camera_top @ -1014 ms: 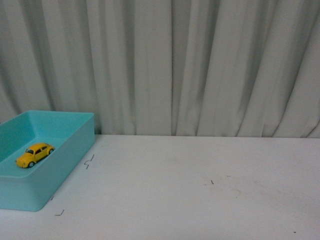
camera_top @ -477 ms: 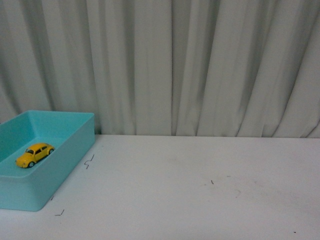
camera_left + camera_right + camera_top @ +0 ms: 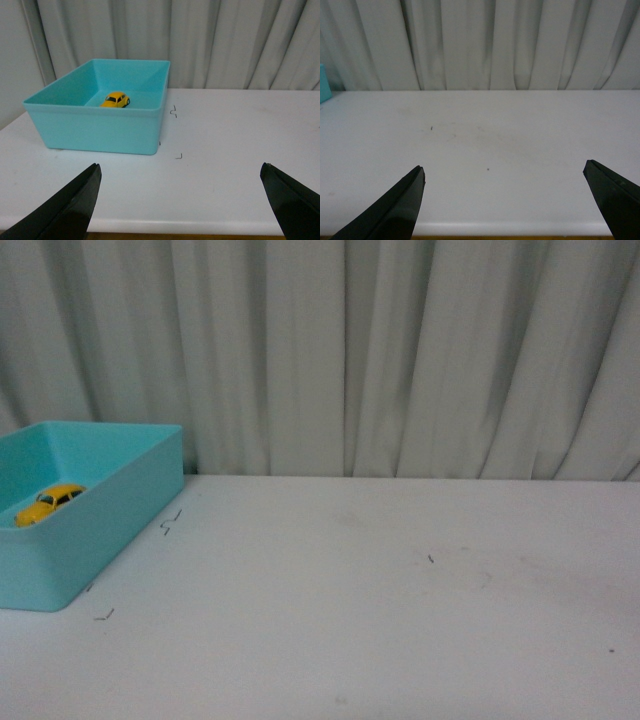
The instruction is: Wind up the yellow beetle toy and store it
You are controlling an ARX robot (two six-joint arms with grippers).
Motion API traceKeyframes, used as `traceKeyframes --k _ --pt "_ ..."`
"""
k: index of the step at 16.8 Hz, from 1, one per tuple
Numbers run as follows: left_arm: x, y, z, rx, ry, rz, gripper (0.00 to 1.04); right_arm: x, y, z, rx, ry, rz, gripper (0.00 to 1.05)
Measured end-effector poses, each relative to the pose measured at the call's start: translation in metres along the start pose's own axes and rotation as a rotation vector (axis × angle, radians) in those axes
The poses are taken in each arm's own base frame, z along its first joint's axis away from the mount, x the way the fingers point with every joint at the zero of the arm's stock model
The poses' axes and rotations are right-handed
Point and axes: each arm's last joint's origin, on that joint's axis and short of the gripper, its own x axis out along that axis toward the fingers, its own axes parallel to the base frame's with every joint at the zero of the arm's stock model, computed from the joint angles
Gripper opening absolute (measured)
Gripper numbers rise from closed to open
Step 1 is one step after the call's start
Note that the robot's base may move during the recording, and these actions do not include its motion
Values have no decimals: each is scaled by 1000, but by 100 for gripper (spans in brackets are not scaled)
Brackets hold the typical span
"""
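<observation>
Left gripper (image 3: 180,200) — spread wide, dark fingertips (image 3: 70,210) at opposite edges of the left wrist view, nothing between them, touching nothing. Hanging over the near edge of the white table (image 3: 235,150), well short of the turquoise bin (image 3: 100,127).

Right gripper (image 3: 505,200) — likewise spread wide and empty, fingertips (image 3: 395,210) apart over bare tabletop; only a sliver of the bin (image 3: 324,82) visible at the side of the right wrist view.

Yellow beetle toy (image 3: 115,99) inside the bin, upright on its wheels on the bin floor, toward the far part, apart from the walls as seen from the left wrist. In front view, toy (image 3: 48,504) partly hidden behind the bin's near wall (image 3: 90,540); roof and windows showing, wheels not.

Small dark marks on the table just beside the bin's corner (image 3: 172,520) and nearer the front (image 3: 104,616). Pleated grey-white curtain (image 3: 400,350) behind the table.

Versus half a second ago, front view: whole scene sits higher in frame — bin rim, table edge and toy all shifted up and slightly left; toy less exposed than before, lower body now cut off by the wall. Toy's place within the bin seemingly unchanged. Neither arm visible in front view, then or now.
</observation>
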Motion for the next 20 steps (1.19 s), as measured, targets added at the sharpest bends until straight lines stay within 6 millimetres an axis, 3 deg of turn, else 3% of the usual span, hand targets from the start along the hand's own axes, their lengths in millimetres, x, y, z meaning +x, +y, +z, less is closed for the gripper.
traceKeyframes --k 20 --pt "0 0 0 -2 2 1 98 0 0 0 4 3 0 98"
